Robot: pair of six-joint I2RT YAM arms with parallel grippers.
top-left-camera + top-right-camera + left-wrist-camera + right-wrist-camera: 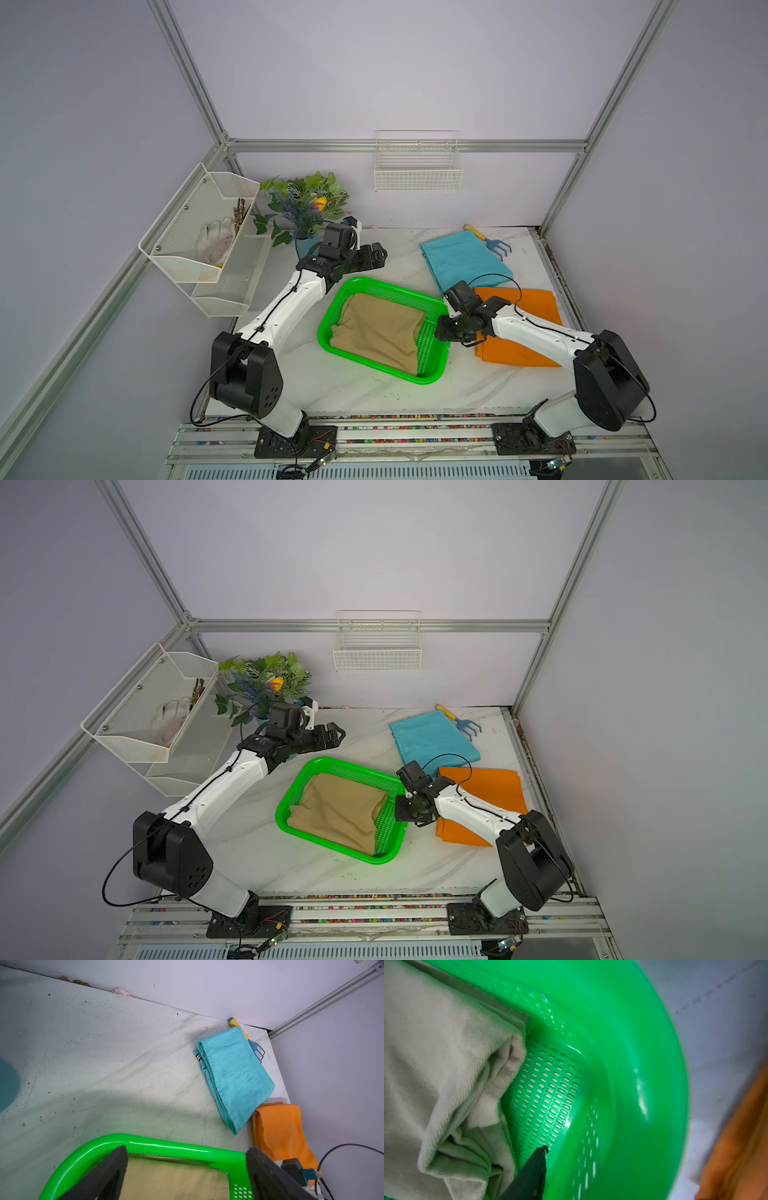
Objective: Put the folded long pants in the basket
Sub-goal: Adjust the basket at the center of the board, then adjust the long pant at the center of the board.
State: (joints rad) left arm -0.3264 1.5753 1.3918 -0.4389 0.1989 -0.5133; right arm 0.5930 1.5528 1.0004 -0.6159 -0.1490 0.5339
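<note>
Tan pants [378, 328] lie in basket [419, 380]. Teal pants [461, 259] and orange pants [536, 303] on desk [374, 399]. L tool [380, 255] open, empty, near basket's far rim. R tool [442, 332] at rim by tan pants; grip can't tell.

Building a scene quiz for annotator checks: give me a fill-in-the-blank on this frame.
1. The tan pants lie in the ____ basket.
2. The teal pants and the orange pants both lie on the ____.
3. The left gripper is ____, holding nothing.
4. ____ of the three pants lie outside the basket.

Missing words: green; table; open; two.
</note>
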